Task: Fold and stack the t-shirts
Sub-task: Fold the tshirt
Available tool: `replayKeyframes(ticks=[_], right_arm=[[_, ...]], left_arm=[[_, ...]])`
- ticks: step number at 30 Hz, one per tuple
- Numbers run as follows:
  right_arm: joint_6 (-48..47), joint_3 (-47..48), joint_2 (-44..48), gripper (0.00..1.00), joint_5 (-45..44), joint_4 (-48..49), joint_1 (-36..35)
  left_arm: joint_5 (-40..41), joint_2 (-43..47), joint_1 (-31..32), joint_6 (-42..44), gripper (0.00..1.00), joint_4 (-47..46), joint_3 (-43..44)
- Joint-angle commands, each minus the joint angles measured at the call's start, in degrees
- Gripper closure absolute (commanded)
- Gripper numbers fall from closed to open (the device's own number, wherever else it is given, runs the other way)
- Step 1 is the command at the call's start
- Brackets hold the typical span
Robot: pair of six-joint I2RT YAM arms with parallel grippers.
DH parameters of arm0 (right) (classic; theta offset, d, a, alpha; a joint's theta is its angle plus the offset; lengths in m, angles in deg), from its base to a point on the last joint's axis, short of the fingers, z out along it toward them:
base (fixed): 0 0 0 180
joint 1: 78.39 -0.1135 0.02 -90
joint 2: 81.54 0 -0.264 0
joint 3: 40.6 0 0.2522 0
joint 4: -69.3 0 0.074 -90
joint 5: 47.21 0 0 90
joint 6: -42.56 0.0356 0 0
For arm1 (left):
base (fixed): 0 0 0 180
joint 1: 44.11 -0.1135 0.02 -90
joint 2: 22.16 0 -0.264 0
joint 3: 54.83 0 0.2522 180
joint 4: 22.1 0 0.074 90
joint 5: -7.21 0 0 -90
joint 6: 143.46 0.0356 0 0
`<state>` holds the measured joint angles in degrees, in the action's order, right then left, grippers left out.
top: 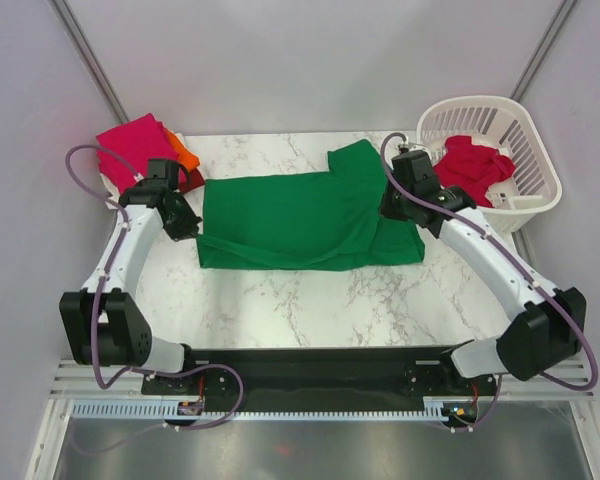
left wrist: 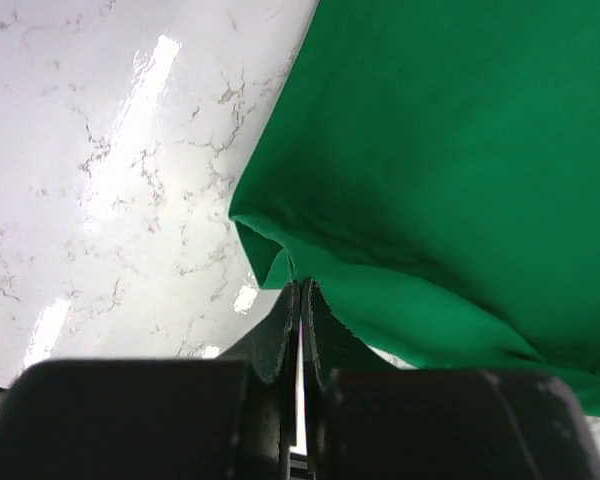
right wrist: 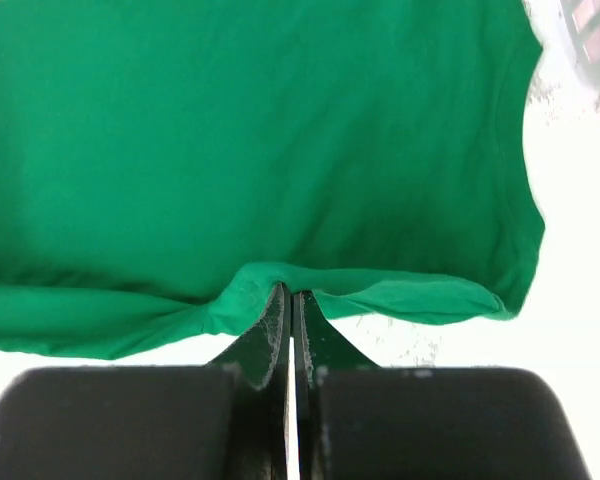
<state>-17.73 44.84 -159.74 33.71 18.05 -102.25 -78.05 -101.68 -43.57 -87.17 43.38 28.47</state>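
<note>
While left pincer (left wrist: 299, 286) and right pincer (right wrist: 286, 293) clamp the green t-shirt (top: 290, 220), the basket (top: 536, 150) holds a red t-shirt (top: 472, 165).

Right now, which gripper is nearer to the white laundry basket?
Right. The right gripper pinches the green t-shirt close beside the laundry basket; the left gripper pinches the shirt's opposite end, near the pink t-shirt.
</note>
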Motion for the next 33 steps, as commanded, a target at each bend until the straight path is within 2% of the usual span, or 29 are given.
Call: replayKeyframes(ticks=[1,13,17,23,30,31,33], right_arm=[[-1.24,5.04,-4.5,1.0,-3.13,2.51,0.83],[-0.62,13.3,-18.65,1.0,-6.3,4.54,2.76],[-0.88,15.5,-22.61,1.0,-7.0,4.71,3.55],[-0.97,18.49,-27.18,1.0,-6.74,4.89,4.26],[-0.62,20.95,-30.96,1.0,-7.79,5.24,5.05],[-0.45,21.3,-31.31,1.0,-9.01,5.24,5.22],[-0.53,22.44,-32.37,1.0,-9.9,5.33,5.22]], left_arm=[[1.95,-4.31,-0.45,3.48,0.98,-1.45,4.02],[2.74,-20.65,-0.45,5.15,0.98,-2.24,11.49],[3.0,-23.3,-3.26,5.41,0.98,-2.33,12.38],[4.06,-26.46,-3.7,6.11,0.98,-2.24,13.78],[0.81,-30.85,-3.7,7.17,0.98,-2.24,17.38],[0.63,-31.47,-3.7,7.43,0.96,-2.24,18.43],[0.19,-32.79,-3.7,8.05,0.87,-2.16,19.84]])
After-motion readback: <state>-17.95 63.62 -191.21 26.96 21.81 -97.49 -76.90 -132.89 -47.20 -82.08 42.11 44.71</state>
